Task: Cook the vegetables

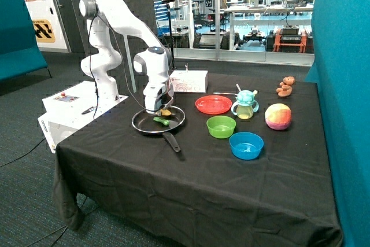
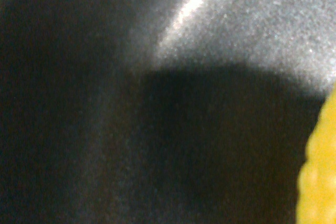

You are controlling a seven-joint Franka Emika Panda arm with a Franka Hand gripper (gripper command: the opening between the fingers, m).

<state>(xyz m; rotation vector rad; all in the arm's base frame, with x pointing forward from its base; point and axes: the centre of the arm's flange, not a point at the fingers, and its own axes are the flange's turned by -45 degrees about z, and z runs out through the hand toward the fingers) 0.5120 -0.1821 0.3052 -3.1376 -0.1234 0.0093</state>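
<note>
Surface (image 1: 173, 189): covered with a black cloth, carrying all the items.

Robot arm (image 1: 121, 18): white, mounted on a white base box (image 1: 75, 105) beside the surface, bent over and reaching down into the pan.

Pan (image 1: 144, 125): dark, round, near the edge of the surface closest to the arm's base; its handle (image 1: 171, 142) points toward the front edge of the surface.

White box (image 1: 189, 80): behind the pan, on the far side of the surface.

Ball (image 1: 278, 116): pink and yellow, near the teal wall, well apart from the pan.

Red plate (image 1: 213, 104), green bowl (image 1: 221, 126), blue bowl (image 1: 246, 145): grouped between the pan and the ball. Green bowl sits just in front of the plate, blue bowl nearest the front.

Cup (image 1: 245, 106): 2 handles, teal lid, just beside the red plate.

2 brown figures (image 1: 285, 85): at the far corner of the surface.

Tool (image 1: 155, 108): lowered into the pan, right at its floor. Finger opening: cannot tell from either view.

Vegetables, 2 pieces, both inside the pan:
- Green piece (image 1: 161, 121): lying on the pan floor, just in front of the tool.
- Yellow piece (image 1: 166, 111) (image 2: 319, 171): just beside the tool, on the side toward the red plate. Wrist view shows its bumpy yellow edge against the dark pan floor. Contact with the tool: cannot tell.
</note>
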